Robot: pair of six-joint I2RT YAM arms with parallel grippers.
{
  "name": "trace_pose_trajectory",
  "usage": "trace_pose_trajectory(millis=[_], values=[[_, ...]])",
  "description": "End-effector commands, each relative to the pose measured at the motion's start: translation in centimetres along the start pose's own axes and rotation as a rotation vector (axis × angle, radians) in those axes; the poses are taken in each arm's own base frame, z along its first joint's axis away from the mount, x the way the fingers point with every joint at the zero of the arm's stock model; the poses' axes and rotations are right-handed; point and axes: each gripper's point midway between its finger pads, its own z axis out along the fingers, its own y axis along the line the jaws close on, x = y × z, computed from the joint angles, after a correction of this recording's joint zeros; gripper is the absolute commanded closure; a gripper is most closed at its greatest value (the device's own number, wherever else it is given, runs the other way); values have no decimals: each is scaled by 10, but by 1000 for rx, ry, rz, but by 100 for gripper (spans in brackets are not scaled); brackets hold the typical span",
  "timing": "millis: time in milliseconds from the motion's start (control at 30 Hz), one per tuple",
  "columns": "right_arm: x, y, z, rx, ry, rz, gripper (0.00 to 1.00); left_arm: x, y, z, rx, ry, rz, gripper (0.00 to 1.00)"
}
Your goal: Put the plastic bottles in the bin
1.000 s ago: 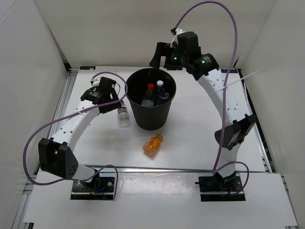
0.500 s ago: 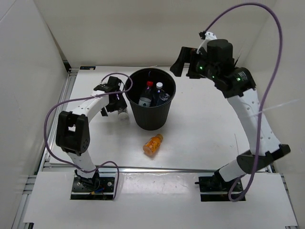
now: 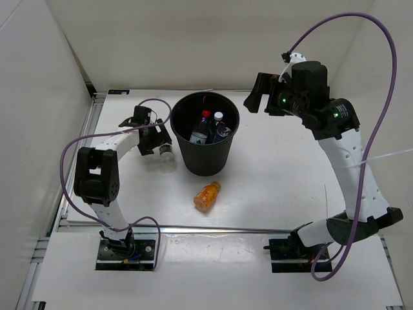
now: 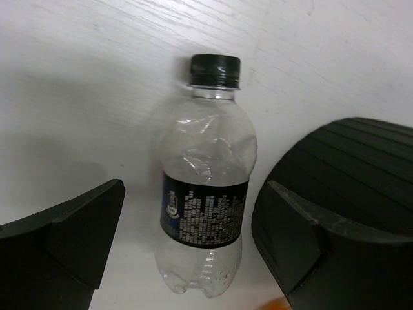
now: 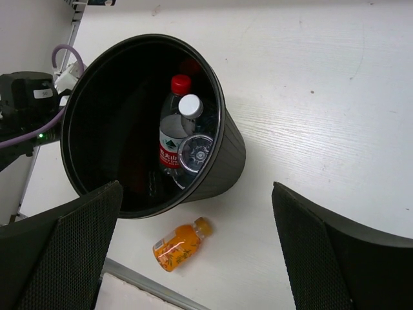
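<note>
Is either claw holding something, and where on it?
Nothing is held. The left gripper stands open astride the black-capped bottle, level with its label, not touching it; the right gripper hangs open and empty near the bin.

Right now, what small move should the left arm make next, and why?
Probably close the left pincer on the black-capped bottle. The pincer is open, its fingers flank the bottle lying beside the bin, and nothing is gripped yet.

I am in a robot lab. Left of my left gripper (image 3: 158, 142), a plain white wall (image 3: 39, 116) closes the white table (image 3: 277, 174).
</note>
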Motion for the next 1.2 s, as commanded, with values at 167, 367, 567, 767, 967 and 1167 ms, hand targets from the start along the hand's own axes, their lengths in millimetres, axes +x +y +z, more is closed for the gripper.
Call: trace_pose_trajectory(millis=[167,367,567,767,967,1167], values=[[2,1,0,-25,15,-21,0,-1,-17,12,222,25,50,0],[4,2,4,-30,27,-21,0,18,0,24,210,84,35,6],[5,0,4,-18,32,-20,0,25,6,24,218,99,42,39],[5,-1,4,-10,29,-11,0,3,19,1,214,23,-25,55],[6,-5,3,3,36,16,0,-45,42,-77,204,-205,-204,62],[7,-9,-4,1,31,45,0,-103,-15,-164,400,-381,-225,63]])
